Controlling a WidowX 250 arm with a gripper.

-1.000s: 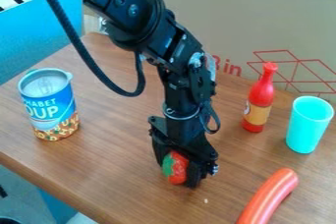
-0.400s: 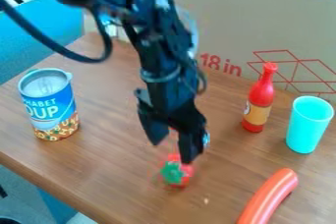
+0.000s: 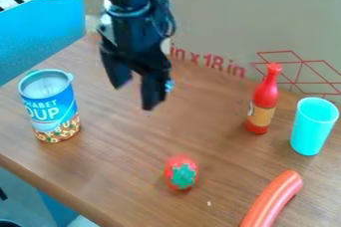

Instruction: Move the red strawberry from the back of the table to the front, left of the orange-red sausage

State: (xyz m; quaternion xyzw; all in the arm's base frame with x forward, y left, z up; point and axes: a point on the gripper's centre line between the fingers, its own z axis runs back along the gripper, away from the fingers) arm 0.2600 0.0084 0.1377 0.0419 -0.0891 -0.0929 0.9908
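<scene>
Can (image 3: 50, 109), bottle (image 3: 265, 96) and cup (image 3: 310, 132) stand upright, strawberry (image 3: 180, 171) outside.

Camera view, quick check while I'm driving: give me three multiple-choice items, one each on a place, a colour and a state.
1. Where is the strawberry?
A) Inside the can
B) On the table
C) Inside the bottle

2. What colour is the cup?
A) Turquoise
B) Yellow
C) Black

3. How is the claw?
A) Shut on the bottle
B) Shut on the sausage
C) Open and empty

1 B: it lies on the tabletop.
2 A: its side is turquoise.
3 C: its fingers stand apart with nothing between.
</scene>
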